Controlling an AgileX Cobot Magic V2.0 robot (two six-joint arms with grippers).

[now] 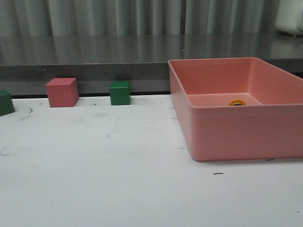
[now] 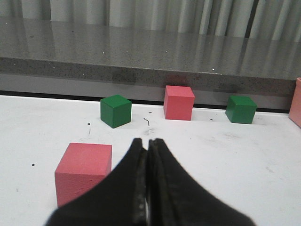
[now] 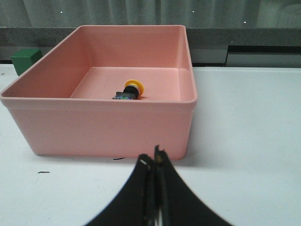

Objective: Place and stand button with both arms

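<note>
A: Start with the big things. What's on the table (image 1: pixel 94 189)?

B: One pink bin (image 1: pixel 227 137) on the right side, reaching toward the far edge. Inside it, on its floor, lies the single button (image 3: pixel 128 92), tipped on its side with the yellow cap pointing away from the black base.

A: And the blocks?

B: Four in all. Along the far edge the front view shows a pink cube (image 1: pixel 62 92), a green cube (image 1: pixel 120 93) and another green cube (image 1: pixel 5 102) cut off at the left edge. The left wrist view adds a nearer pink cube (image 2: pixel 83 172) just beside the left claw (image 2: pixel 147 155).

A: Claws?

B: Two. The left one is pressed together on nothing; the right claw (image 3: pixel 155 162) is likewise closed and empty, hanging outside the bin's near wall.

A: How will the button handle?

B: I'd judge it light, rigid and not fragile, but the domed cap looks smooth and apt to slip or roll. The flat sides of the boxy base seem the safer hold; that would leave the cap free to end up on top when it's stood upright.
</note>
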